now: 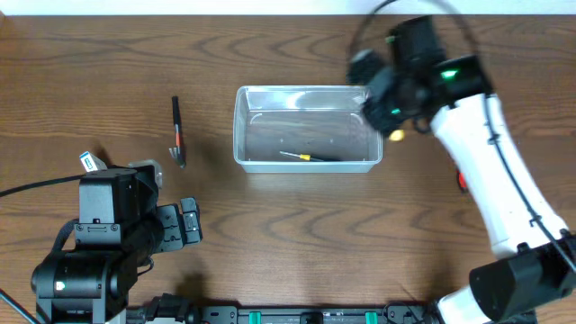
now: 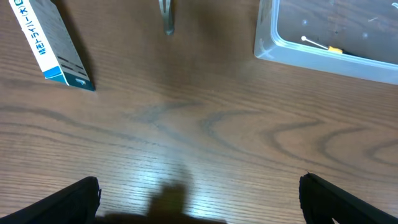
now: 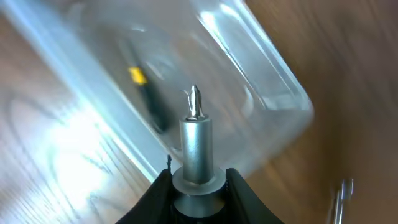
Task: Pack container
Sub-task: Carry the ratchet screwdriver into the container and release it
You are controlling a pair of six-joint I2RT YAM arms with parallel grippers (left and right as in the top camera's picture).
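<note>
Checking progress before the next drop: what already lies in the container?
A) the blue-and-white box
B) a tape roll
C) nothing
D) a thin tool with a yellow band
D: a yellow-banded tool lies in the container; the box sits outside it, and the right gripper holds a bit driver.

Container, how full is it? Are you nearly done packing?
One small screwdriver already lies in the container. The right fingers hold a silver-tipped driver by its round shank. The black tool and the blue-and-white box wait outside on the table.
</note>
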